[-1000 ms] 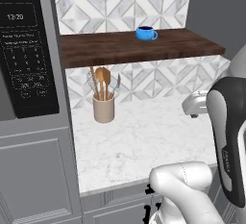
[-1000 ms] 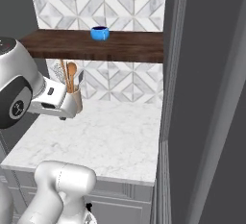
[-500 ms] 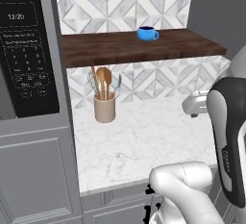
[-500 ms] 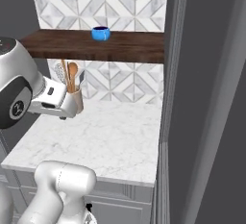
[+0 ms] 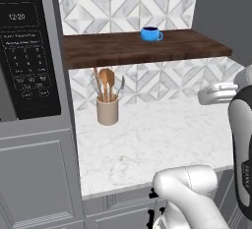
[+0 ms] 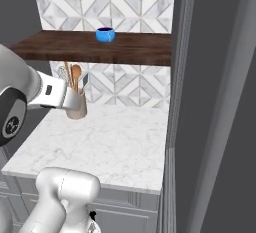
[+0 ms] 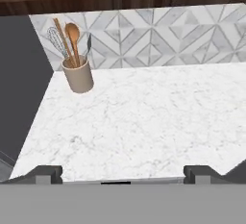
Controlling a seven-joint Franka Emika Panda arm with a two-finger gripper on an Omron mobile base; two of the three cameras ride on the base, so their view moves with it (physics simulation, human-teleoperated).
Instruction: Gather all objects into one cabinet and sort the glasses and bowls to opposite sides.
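A small bright blue cup (image 5: 151, 34) (image 6: 105, 34), one of the glasses, stands upright on a dark wooden shelf (image 5: 108, 50) (image 6: 75, 47) above the counter. My gripper (image 7: 123, 174) is open, its two dark fingertips (image 7: 45, 172) far apart with nothing between them. It hovers in front of the white marble counter (image 7: 144, 117), well short of the shelf and the cup. My white hand (image 6: 52, 94) (image 5: 216, 94) hangs tilted down in front of the counter. The bowls are out of view.
A tan utensil crock (image 5: 107, 110) (image 6: 76, 106) (image 7: 78, 76) with wooden spoons and a whisk stands at the counter's back left. A black microwave (image 5: 22, 51) sits in the grey column on the left. A tall dark panel (image 6: 210, 102) closes the right side. Grey doors (image 5: 39, 179) lie below.
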